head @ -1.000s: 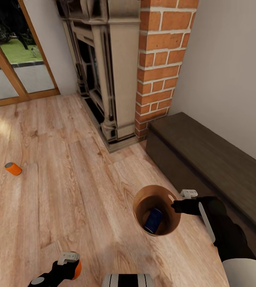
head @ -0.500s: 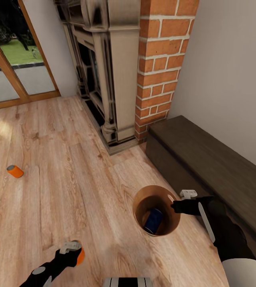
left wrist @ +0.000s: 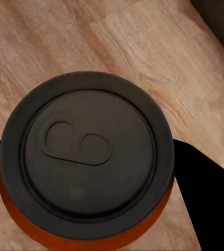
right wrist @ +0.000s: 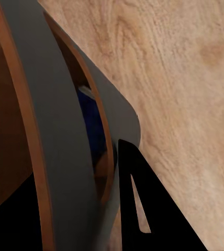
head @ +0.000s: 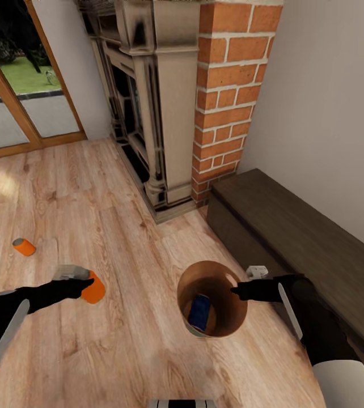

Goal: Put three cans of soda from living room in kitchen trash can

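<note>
**Over the plank floor, an orange can heads for the bin**

Beside the fireplace, the left gripper (head: pixel 85 281) is clamped on an orange can (head: pixel 94 287), held clear of the floor; the left wrist view looks straight down on the can's dark top (left wrist: pixel 86 157). The trash can (head: pixel 227 323) stands well off to that gripper's right, with the blue can (head: pixel 199 313) already lying inside. The right gripper (head: pixel 240 289) is closed on the bin's right rim, steadying it. A second orange can (head: pixel 24 246) lies on the floor, beyond the left gripper and to its left.

To do this well, carry the can level until it is fully over the brown opening, then let go; releasing early risks striking the rim.

Half a second ago the left gripper was low, near the robot's base; it has since lifted and swung outward with the can.
</note>
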Robot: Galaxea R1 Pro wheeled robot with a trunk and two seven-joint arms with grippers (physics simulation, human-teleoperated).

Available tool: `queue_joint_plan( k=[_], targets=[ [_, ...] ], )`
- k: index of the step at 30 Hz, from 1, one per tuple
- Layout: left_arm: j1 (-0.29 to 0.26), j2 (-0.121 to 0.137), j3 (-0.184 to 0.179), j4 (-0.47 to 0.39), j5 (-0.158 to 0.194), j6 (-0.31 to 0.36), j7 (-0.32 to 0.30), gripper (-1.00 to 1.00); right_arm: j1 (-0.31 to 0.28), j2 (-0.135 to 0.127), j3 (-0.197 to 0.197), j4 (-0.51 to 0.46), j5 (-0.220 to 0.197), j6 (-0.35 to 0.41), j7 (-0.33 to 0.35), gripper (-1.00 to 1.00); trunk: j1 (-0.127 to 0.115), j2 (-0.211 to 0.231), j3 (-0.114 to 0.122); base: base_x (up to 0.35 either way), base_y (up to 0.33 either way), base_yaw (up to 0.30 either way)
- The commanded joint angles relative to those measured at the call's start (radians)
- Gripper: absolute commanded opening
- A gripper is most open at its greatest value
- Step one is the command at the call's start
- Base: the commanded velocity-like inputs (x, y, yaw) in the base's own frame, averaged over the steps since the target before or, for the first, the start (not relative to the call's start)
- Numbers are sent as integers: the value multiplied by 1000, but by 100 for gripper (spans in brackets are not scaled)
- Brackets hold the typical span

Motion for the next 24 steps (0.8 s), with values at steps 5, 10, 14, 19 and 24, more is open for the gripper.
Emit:
queue_joint_plan(
  k=[5, 10, 14, 19, 24],
  targets=[
    [-275, 55, 17, -33, -21, 279, -319, -100, -79, -1, 2, 104, -36, 11, 17, -100, -19, 35, 16, 0, 0, 0],
    [-592, 122, -75, 101, -25, 315, -753, -100, -226, 7, 21, 337, -34, 11, 19, -100, -38, 70, 31, 0, 0, 0],
    [-728, 151, -195, 192, -26, 315, -882, -100, -311, 12, 45, 470, -33, 11, 19, -100, -54, 98, 44, 0, 0, 0],
    [-902, 157, -399, 328, -25, 315, -937, -100, -383, 42, 64, 570, -29, 11, 18, -100, -73, 133, 59, 0, 0, 0],
    [-960, 107, -439, 421, -27, 315, -917, -100, -409, 74, 77, 600, -27, 11, 16, -100, -92, 168, 75, 0, 0, 0]
  ],
)
